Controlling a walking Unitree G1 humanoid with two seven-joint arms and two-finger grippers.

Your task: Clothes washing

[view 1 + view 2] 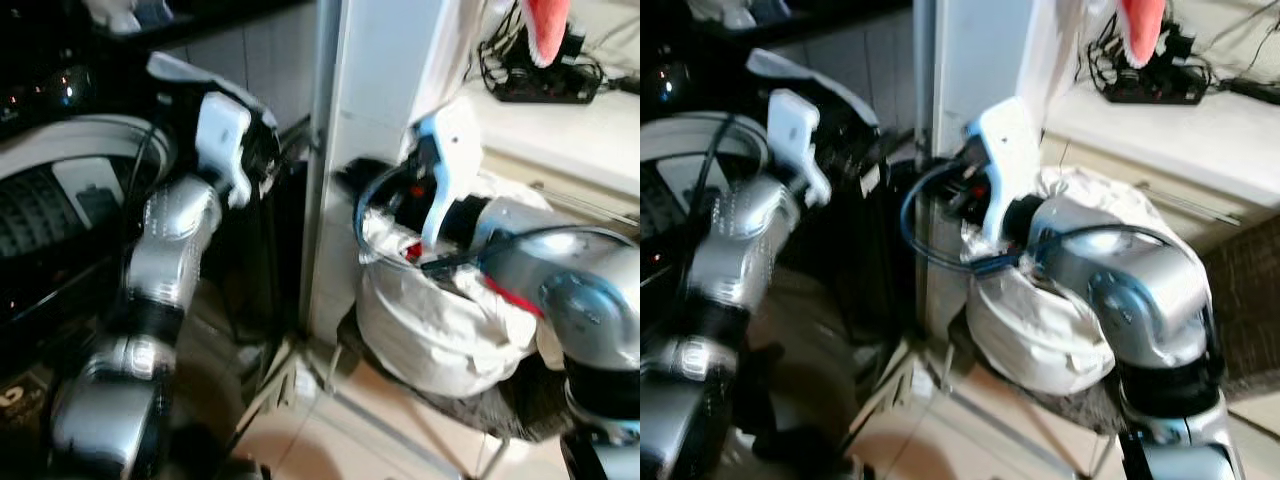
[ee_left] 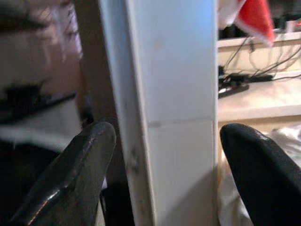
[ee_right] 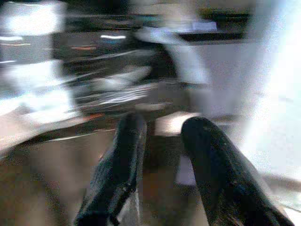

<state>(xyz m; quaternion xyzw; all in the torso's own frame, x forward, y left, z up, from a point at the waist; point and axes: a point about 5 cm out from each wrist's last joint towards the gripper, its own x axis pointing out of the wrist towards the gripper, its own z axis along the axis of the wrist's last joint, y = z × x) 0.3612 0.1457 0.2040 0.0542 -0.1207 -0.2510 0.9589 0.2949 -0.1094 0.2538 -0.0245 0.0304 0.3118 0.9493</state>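
Laundry in a white bag sits at the lower right of the left eye view, beside a white pillar, with our right arm reaching over it. Left wrist view: our left gripper has jaws wide, the pillar between them. Right wrist view, blurred: our right gripper shows jaws narrowly parted, empty.

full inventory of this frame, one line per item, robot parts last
Washing machine with round door: one, dark with white rim, robot's left.
White tiled pillar: one, centre, between machine and bag.
White cloth laundry bag: one, on a low seat right of the pillar, bits of red inside.
Black power strip with cables: one, on the pale counter at right.
Red and white cloth: one, hanging above the counter.
Left gripper: open, facing the pillar.
Right gripper: fingers slightly apart, holding nothing; view blurred.
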